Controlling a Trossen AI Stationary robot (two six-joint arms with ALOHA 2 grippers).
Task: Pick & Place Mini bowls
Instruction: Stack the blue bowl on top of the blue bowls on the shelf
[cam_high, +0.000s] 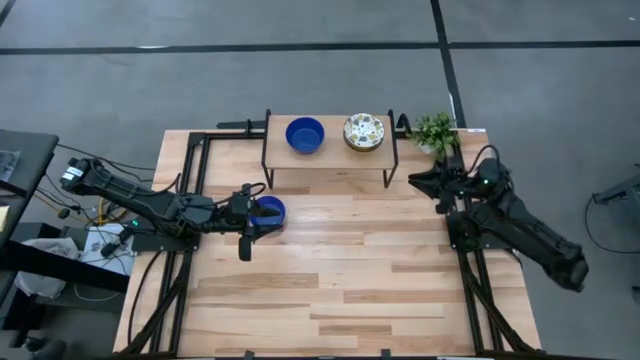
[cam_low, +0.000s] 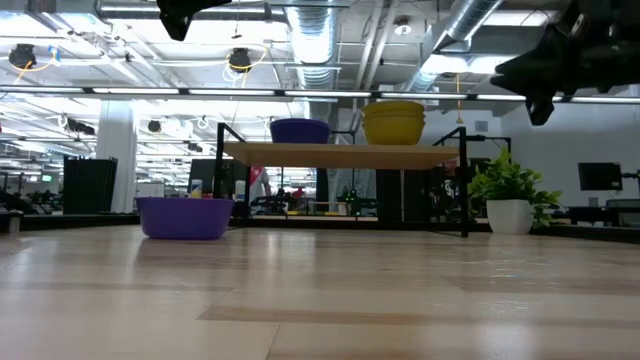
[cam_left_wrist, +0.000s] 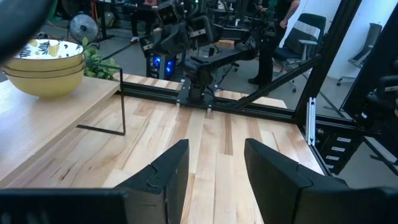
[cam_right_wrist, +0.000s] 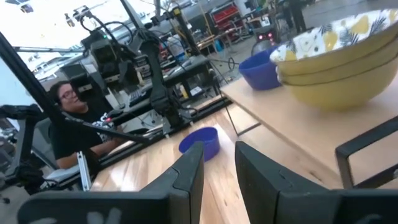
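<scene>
Blue glazed bowl (cam_high: 268, 211) standing upright on the wooden table (cam_high: 340, 290), left of centre, in front of the low shelf (cam_high: 330, 152); on the shelf, a second blue bowl (cam_high: 305, 135) and, beside it, a stack of cream patterned bowls (cam_high: 364, 132), seen from the side as nested rims. Left gripper (cam_high: 246, 222) hovers above the table bowl's left rim; its fingers (cam_left_wrist: 166, 171) stand moderately apart with nothing between them, and the low view shows the bowl resting free on the wood. Right gripper (cam_high: 428, 180) waits near the shelf's right end, close to the potted plant (cam_high: 435, 130), its fingers (cam_right_wrist: 186, 177) narrowly parted and empty. A seated person shows beyond the table in the right wrist view. Judged by their gloss, the bowls are probably hard, rigid ceramic or similar: light enough for one arm, but smooth, liable to slip, and likely to chip if dropped or knocked against the shelf frame. The curved wall offers no flat faces, so the soundest hold is a pinch across the rim, one finger inside and one outside, set well down the wall and lifted level
</scene>
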